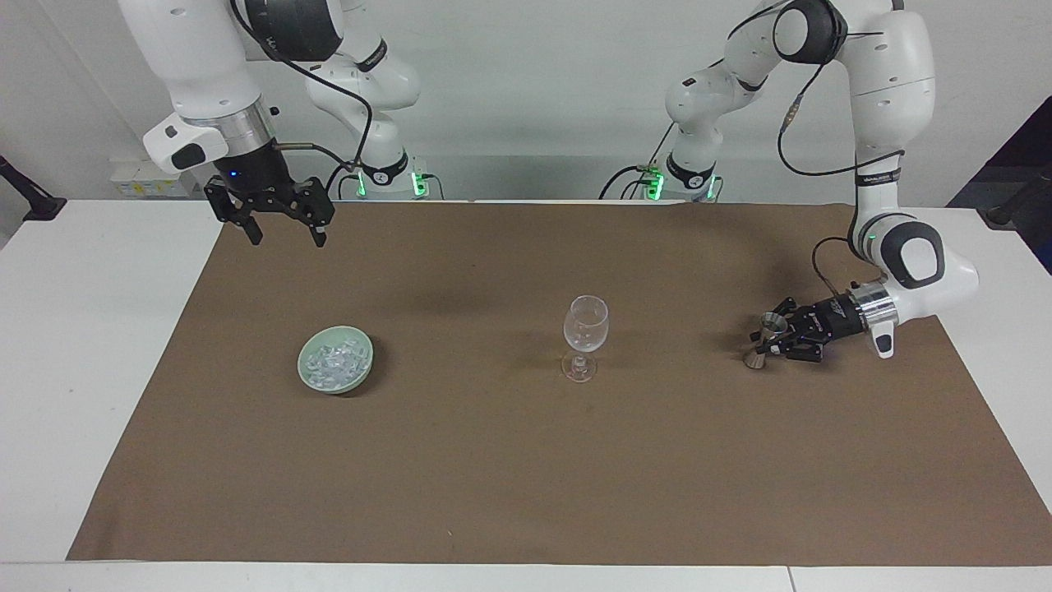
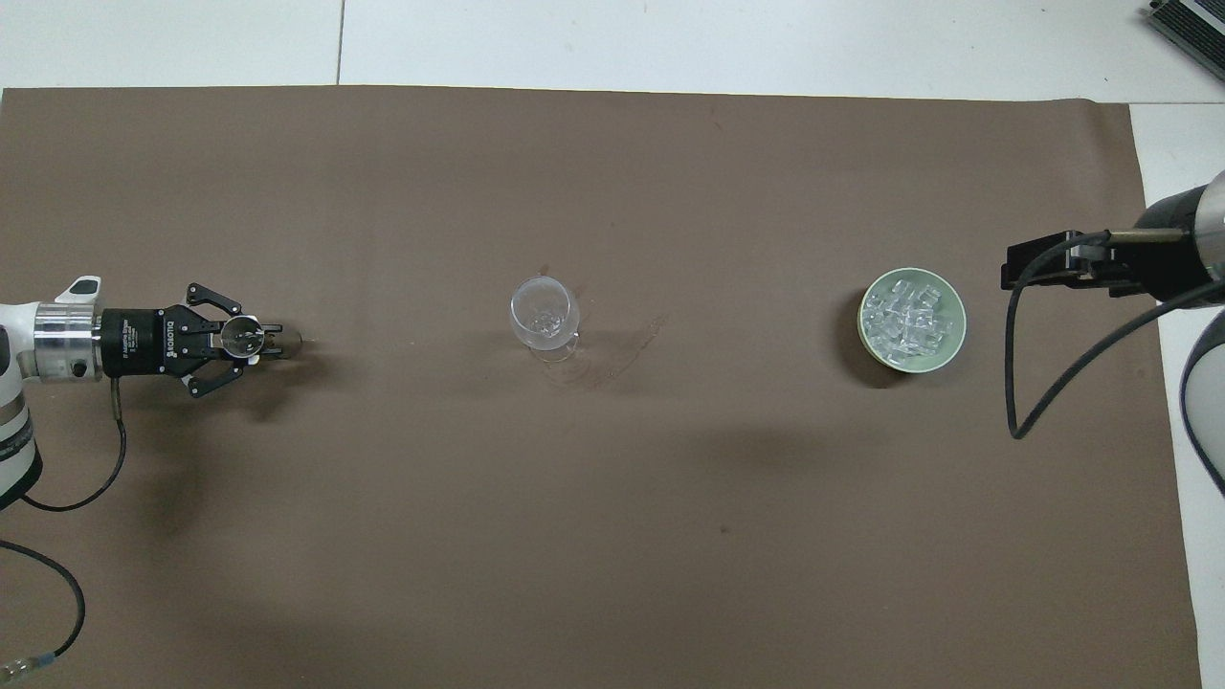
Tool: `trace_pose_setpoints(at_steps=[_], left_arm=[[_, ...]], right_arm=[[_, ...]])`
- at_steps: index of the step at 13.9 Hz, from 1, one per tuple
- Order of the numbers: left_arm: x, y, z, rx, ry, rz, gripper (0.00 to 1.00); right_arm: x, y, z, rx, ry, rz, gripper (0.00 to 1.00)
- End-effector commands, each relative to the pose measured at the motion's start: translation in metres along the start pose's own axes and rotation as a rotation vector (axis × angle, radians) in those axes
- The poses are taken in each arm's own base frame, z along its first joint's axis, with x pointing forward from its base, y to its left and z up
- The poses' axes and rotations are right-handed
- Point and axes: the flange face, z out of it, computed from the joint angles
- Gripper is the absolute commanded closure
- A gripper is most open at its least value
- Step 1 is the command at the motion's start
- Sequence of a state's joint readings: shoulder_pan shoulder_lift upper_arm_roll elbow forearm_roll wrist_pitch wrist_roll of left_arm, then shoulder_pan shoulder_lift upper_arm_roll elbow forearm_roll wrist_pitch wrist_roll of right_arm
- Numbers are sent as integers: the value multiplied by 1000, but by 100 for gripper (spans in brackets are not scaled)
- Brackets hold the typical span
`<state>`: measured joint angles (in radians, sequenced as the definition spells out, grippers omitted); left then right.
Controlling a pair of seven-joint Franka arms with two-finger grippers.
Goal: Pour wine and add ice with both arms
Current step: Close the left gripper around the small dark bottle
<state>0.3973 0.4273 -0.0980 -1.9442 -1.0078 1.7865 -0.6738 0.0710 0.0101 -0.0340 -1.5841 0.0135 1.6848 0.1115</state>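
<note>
**A:** At the left arm's end of the bench, the left tool (image 1: 771,339) lies low and level, its fingers drawn in on the waist of a small metal jigger (image 1: 766,337). Why sideways?

**B:** Judging by the pose, a side-on grip leaves the jigger's cup open at the top and lets the wrist roll to tip it. The jigger looks to be standing on the brown mat (image 1: 526,460), so the lift has not yet begun.

**A:** And the landmark?

**B:** The wine glass (image 1: 585,337), upright at the middle of the mat. The jigger stands well apart from it toward the left arm's end, about as near to the robots as the glass is: likely a straight carry across.

**A:** Where is the ice (image 1: 334,362)?

**B:** Heaped in a pale green dish (image 1: 362,374), well apart from the wine glass toward the right arm's end. Each arm has its own supply on its own side, which probably keeps them clear of each other.

**A:** The right tool (image 1: 279,226)?

**B:** Waiting, raised over the mat's edge at the right arm's end, fingers spread wide and empty, pointing down, not over the dish.

**A:** Any wine visible?

**B:** Cannot tell what the jigger holds.
</note>
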Motion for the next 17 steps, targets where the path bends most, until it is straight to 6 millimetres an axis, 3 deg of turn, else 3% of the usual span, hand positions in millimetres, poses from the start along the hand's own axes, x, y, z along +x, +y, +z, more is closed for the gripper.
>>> trace_pose_setpoints(at_steps=[1, 5, 9, 12, 17], left_arm=[[-5, -8, -2, -18, -5, -1, 100], [-9, -7, 1, -8, -12, -14, 100], [-13, -3, -9, -13, -24, -67, 100], [-36, 6, -14, -22, -6, -90, 100], [-91, 16, -6, -13, 19, -116, 100]], right_arm=[[-3, 2, -1, 6, -2, 15, 0], [-3, 2, -1, 6, -2, 15, 0], [-3, 2, -1, 6, -2, 15, 0], [-3, 2, -1, 6, -2, 15, 0], [-3, 2, -1, 6, -2, 15, 0]])
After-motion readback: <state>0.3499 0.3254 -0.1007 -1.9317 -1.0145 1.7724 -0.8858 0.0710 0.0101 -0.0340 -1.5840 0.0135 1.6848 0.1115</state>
